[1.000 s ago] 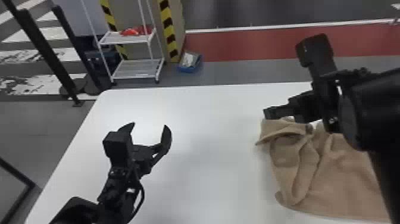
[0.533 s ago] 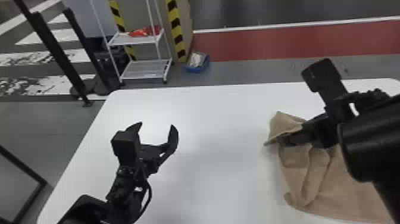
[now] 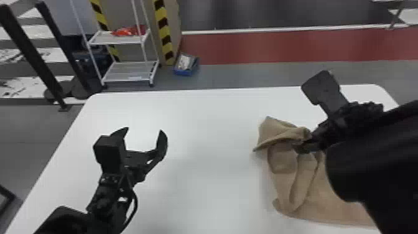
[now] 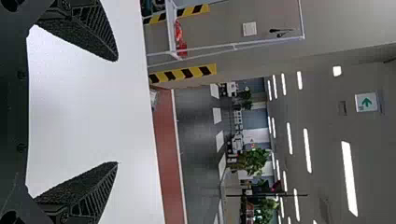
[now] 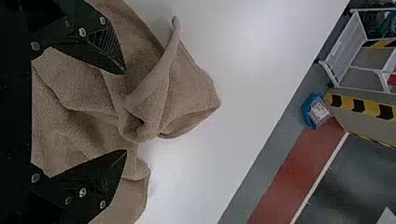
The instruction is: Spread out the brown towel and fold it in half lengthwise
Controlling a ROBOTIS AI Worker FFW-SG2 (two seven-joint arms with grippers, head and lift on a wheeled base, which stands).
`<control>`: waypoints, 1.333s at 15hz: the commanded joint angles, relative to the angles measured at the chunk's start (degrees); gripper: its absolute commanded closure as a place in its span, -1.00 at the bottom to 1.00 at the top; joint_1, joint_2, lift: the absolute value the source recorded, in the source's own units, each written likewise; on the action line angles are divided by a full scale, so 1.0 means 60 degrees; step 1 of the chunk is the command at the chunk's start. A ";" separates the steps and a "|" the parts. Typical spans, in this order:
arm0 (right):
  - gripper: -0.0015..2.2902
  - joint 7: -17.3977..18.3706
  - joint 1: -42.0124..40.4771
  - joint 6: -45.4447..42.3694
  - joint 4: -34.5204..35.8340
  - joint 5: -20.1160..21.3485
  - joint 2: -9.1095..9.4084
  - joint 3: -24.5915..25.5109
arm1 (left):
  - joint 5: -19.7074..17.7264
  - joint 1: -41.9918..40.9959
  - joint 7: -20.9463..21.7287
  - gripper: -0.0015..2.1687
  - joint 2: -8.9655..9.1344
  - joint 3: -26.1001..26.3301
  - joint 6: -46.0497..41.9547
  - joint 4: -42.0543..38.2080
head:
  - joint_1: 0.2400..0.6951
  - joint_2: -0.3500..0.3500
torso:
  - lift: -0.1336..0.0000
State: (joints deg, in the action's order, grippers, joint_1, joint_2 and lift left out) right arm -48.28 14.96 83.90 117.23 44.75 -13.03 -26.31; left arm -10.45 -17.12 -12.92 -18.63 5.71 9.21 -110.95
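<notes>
The brown towel [image 3: 323, 193] lies rumpled on the right part of the white table, its far-left corner folded over. In the head view my right gripper [image 3: 306, 141] is low over that folded corner, partly hidden by its own arm. Seen from the right wrist, the right gripper [image 5: 126, 112] has its fingers wide apart, with creased brown towel [image 5: 88, 121] between and beyond them. My left gripper [image 3: 144, 133] is above the table's left half, away from the towel; in the left wrist view the left gripper [image 4: 117, 112] has nothing between its spread fingers.
The white table [image 3: 199, 124] extends between the left gripper and the towel. Behind its far edge stand a white wire shelf [image 3: 130, 71] and a blue box [image 3: 186, 64] on the floor.
The head view has shifted, moving the scene within it. My right gripper has come nearer over the towel's folded corner, which has changed shape. The left gripper stays spread at the table's left.
</notes>
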 commanded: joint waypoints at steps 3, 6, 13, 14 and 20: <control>-0.71 0.0093 -0.0004 -0.0689 -0.0378 0.0466 -0.0025 -0.0171 | 0.0013 -0.0018 0.0000 -0.92 0.0000 -0.0015 0.0012 -0.0025 | 1.00 0.26 | -0.86; -0.70 0.0107 0.0011 -0.0806 -0.0642 0.0496 0.0004 -0.0201 | 0.0013 -0.0018 0.0000 -0.92 0.0000 -0.0015 0.0012 -0.0025 | 1.00 0.25 | -0.86; -0.37 0.0122 0.0216 -0.0982 -0.1213 0.0525 0.0107 -0.0391 | 0.0013 -0.0047 0.0000 -0.92 -0.0015 -0.0059 0.0012 0.0005 | 1.00 0.26 | -0.86; -0.25 0.0195 0.0245 -0.0982 -0.1257 0.0510 0.0121 -0.0391 | 0.0013 -0.0062 0.0000 -0.92 -0.0030 -0.0059 0.0012 0.0005 | 1.00 0.26 | -0.86; 0.48 0.0151 0.0318 -0.0894 -0.1287 0.0320 0.0136 -0.0303 | 0.0013 -0.0062 0.0015 -0.92 0.0000 -0.0074 0.0012 0.0005 | 1.00 0.27 | -0.86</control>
State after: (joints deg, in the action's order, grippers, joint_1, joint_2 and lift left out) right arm -47.26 16.86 78.29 109.44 46.90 -12.22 -28.36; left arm -10.37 -17.54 -12.84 -18.64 5.29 9.27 -110.98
